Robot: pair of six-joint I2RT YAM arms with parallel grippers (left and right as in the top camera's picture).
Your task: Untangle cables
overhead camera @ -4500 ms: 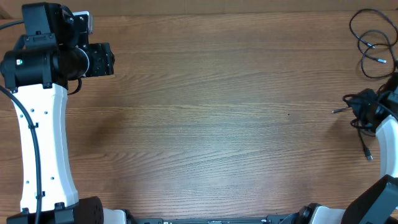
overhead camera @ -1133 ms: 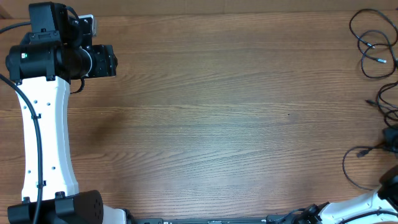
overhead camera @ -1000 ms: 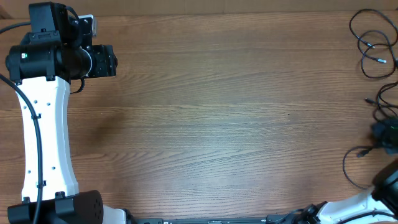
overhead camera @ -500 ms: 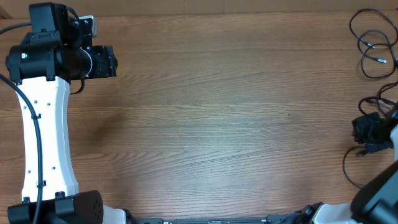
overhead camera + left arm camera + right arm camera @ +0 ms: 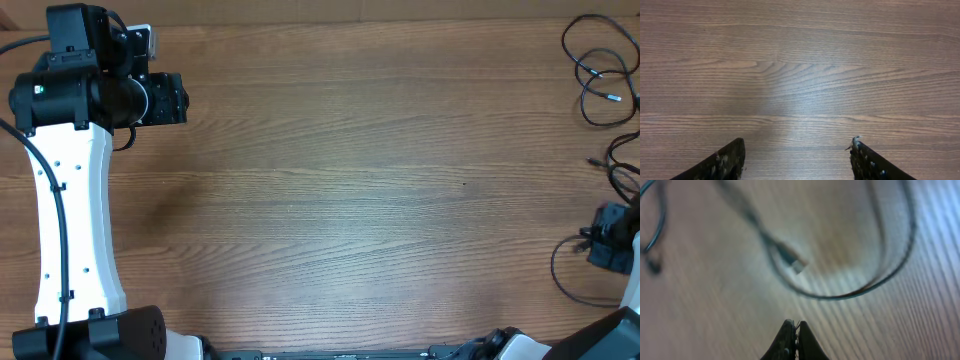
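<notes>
over the last few seconds the right gripper (image 5: pixel 610 245) has let go of the bunch of cables it was carrying near the right side. it pulled back off the edge and has now come in again lower down, just beside a loose loop (image 5: pixel 554 272) that was not lying there before. its jaws are pressed together with nothing between them. in the right wrist view, blurred, the closed tips (image 5: pixel 795 327) hang over a curved cord (image 5: pixel 850 296) and a small plug (image 5: pixel 792 262) on the wood, without touching them. the other coil (image 5: pixel 597 72) in the far right corner has not shifted. to my eye this means one cord is already drawn apart from that coil, and the rest by the gripper is not yet sorted.

the left gripper (image 5: pixel 797 142) has barely moved at the far left. its fingers stand wide apart over bare wood, holding nothing.

everything to be worked lies tight against the right edge of the table (image 5: pixel 350 180), partly cut off from view, so a pull outward risks dragging a cord off. the whole middle is open, and that looks the safest place to spread a cord.
</notes>
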